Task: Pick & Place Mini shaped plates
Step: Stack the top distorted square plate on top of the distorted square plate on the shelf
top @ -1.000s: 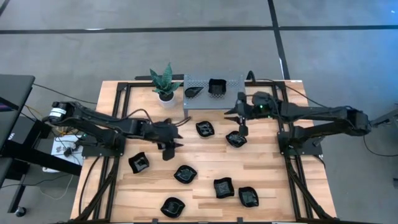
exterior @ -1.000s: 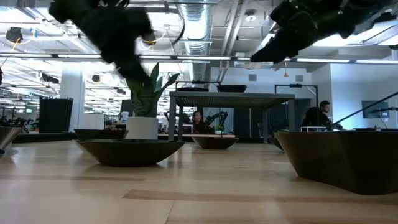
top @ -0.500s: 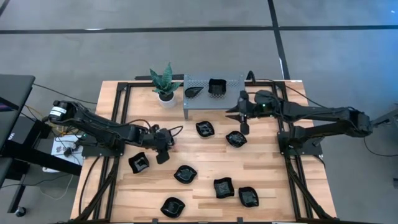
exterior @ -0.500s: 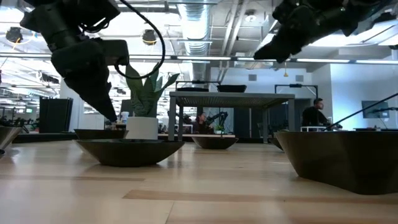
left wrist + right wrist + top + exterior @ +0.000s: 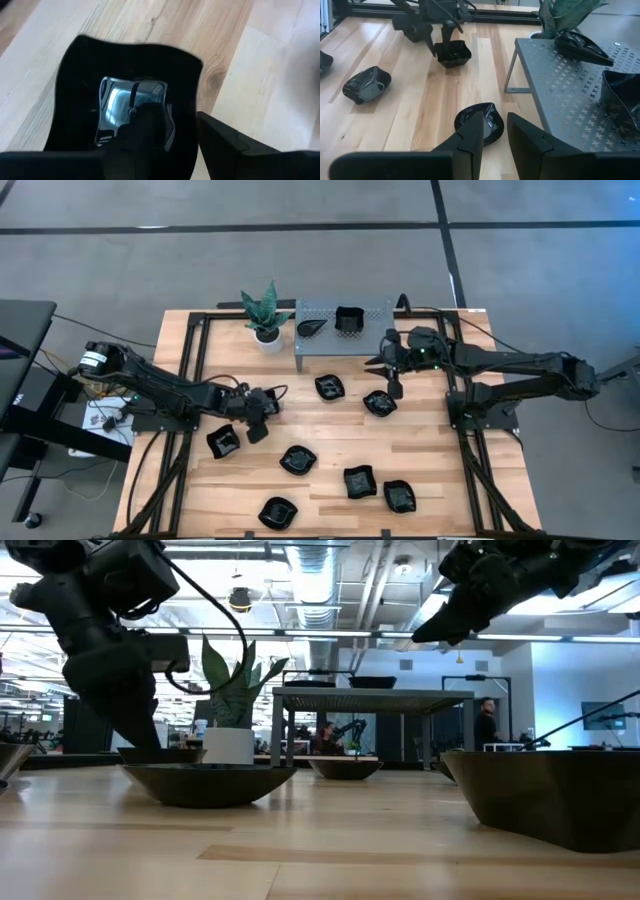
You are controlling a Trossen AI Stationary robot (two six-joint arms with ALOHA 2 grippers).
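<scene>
Several small black shaped plates lie on the wooden table. My left gripper [image 5: 257,429] is open and low over the plate behind and to the right of the left one [image 5: 222,442]. In the left wrist view [image 5: 175,114] one finger is inside this plate [image 5: 90,80] and the other is outside its rim. My right gripper [image 5: 394,388] is open by a narrow gap and empty. It hangs in the air between two plates [image 5: 328,387] [image 5: 379,403], in front of the shelf. One of them shows past the fingers in the right wrist view [image 5: 482,120]. My left gripper comes at the plate from above with its fingers on either side of the rim, one inside the hollow and one outside. I cannot tell whether the fingers touch the rim. The plate rests flat on the table.
A grey perforated shelf [image 5: 372,310] at the far edge carries two black plates [image 5: 312,327] [image 5: 348,320]. A potted plant [image 5: 263,315] stands to its left. Several more plates lie near the front [image 5: 298,459] [image 5: 360,481] [image 5: 399,496] [image 5: 277,512].
My left gripper has gone toward the table's left edge and down, from mid-air to the plate behind and to the right of the left one, and now straddles its rim. The plate has not moved.
</scene>
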